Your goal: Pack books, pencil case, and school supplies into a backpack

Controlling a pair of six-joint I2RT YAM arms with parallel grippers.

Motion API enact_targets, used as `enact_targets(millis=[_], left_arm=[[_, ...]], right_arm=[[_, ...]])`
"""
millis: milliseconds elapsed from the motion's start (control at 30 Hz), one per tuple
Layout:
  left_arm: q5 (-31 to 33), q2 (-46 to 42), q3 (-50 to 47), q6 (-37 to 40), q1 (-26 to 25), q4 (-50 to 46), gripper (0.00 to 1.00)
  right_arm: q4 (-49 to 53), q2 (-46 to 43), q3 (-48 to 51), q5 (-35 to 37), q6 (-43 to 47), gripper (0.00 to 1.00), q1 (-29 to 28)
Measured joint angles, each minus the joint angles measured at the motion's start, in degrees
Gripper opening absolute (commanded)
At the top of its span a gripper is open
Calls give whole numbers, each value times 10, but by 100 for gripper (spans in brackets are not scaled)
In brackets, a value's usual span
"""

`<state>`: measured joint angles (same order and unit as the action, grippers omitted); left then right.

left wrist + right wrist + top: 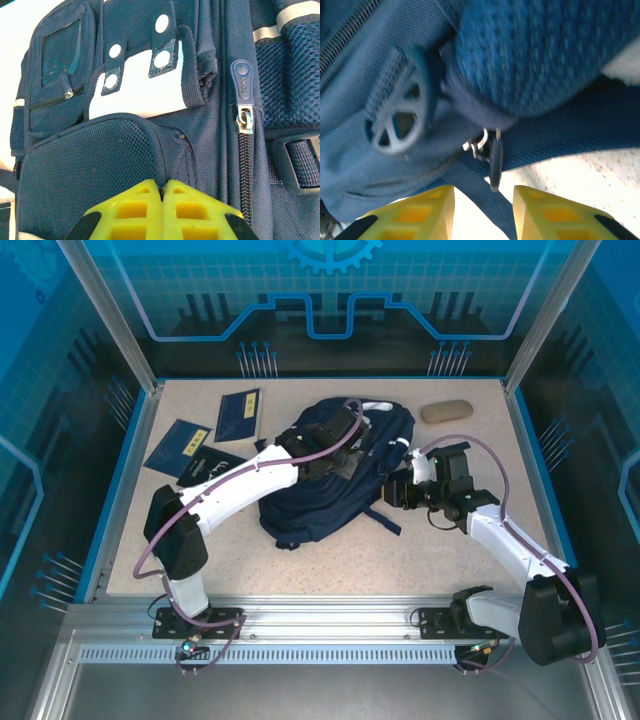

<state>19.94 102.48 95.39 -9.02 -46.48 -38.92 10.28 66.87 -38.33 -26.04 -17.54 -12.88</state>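
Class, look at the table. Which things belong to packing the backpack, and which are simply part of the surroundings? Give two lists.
Belongs to the job:
backpack
navy book
second navy book
black book
tan pencil case

Just surroundings:
table
metal rail
blue panels

You have bare table [330, 570] in front of the backpack [310, 510]. The books [238, 416] block the far left, the pencil case [446, 411] the far right.
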Motion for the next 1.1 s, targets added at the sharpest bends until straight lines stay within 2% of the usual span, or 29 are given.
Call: enact_targets(millis=[333,500,600,867,1033,1100], left_arm=[[-4,-19,-3,0,7,2,0],[-10,-25,-11,0,8,2,0],[-14,-31,-16,-1,10,4,0],[-23,-39,-19,-27,19,4,0],[-23,-39,-19,-44,25,5,0],[-24,-41,-21,-49,29,7,0]], right_arm=[[-91,37,1,-15,-34,28,-3],[-95,47,1,3,-34,43,-3],[-98,47,1,5,-28,44,-3],[-116,68,0,-29,-23,33,-3],[-142,65,2,-44,-15,14,-7],[-149,55,8,-45,-13,11,-11]])
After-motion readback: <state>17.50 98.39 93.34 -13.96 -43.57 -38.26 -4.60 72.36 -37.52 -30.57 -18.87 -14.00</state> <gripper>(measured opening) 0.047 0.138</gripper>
